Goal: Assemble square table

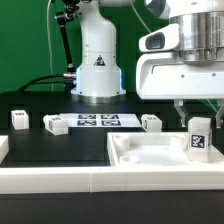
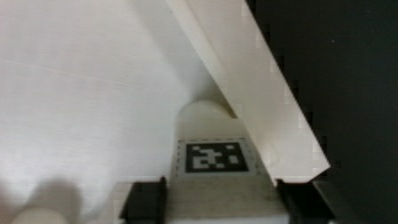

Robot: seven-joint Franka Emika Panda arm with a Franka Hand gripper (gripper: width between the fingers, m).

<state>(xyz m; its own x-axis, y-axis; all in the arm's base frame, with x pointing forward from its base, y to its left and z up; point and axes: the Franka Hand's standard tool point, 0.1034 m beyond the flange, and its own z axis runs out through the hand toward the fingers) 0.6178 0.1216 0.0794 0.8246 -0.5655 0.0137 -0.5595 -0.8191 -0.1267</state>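
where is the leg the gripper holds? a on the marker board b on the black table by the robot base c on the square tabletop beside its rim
c: the gripper is shut on the leg, which stands on the square tabletop next to its raised rim.

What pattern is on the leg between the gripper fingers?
Black-and-white square tag on a white leg; the wrist view shows it best.

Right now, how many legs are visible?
4. Three legs sit on the black table: two at the exterior view's left, one near its middle. The fourth leg is in the gripper over the slab.
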